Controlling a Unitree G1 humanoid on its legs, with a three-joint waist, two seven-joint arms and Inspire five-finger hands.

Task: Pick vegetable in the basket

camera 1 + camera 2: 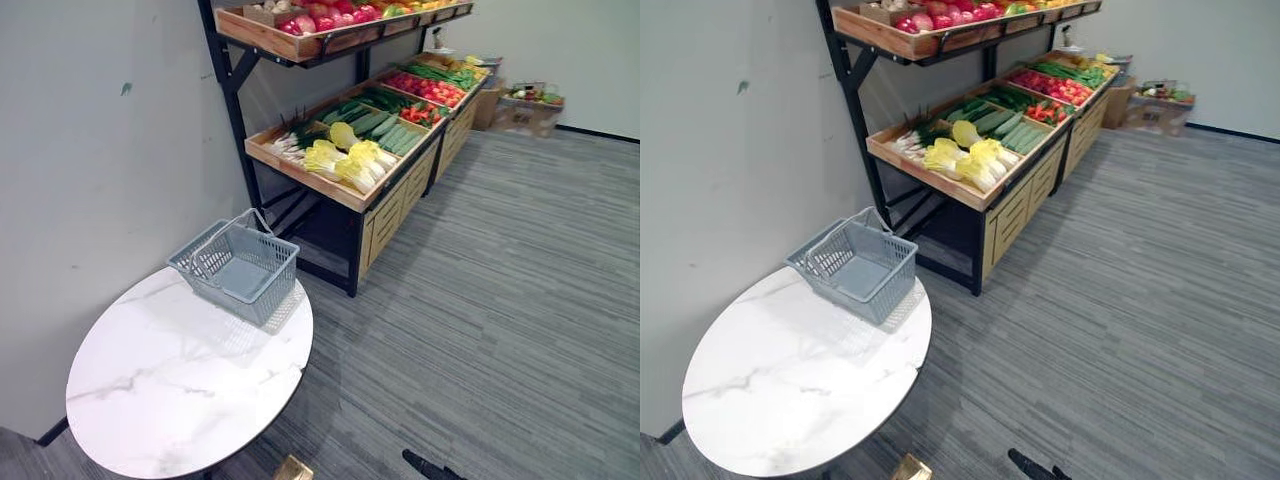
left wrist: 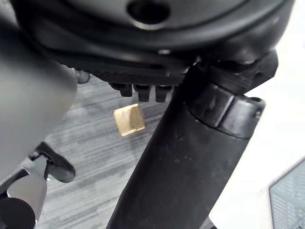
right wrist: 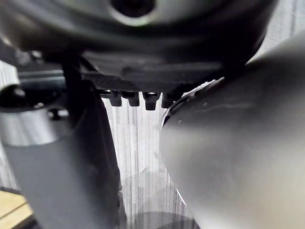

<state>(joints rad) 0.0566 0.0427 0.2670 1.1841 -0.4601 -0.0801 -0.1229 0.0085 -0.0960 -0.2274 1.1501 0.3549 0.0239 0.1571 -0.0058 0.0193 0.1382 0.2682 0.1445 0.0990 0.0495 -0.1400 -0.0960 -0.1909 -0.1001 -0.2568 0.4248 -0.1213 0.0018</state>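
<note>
- Left hand (image 2: 143, 71): fingers (image 2: 141, 91) straight, side by side, above the grey floor (image 2: 95, 143).
- Right hand (image 3: 143, 71): fingers (image 3: 131, 98) straight and relaxed too.
- Grey basket (image 1: 240, 265) stands centre left, on the round white surface (image 1: 170, 390).
- Vegetables (image 1: 350, 160) lie on the wooden shelf (image 1: 300, 178), upper centre.

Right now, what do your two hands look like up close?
Both are dark, almost black. The left hand has a rounded glossy body, a row of short blocky fingertips and a thick, scuffed black thumb with a ringed collar. The right hand shows the same dark body and fingertip row.
</note>
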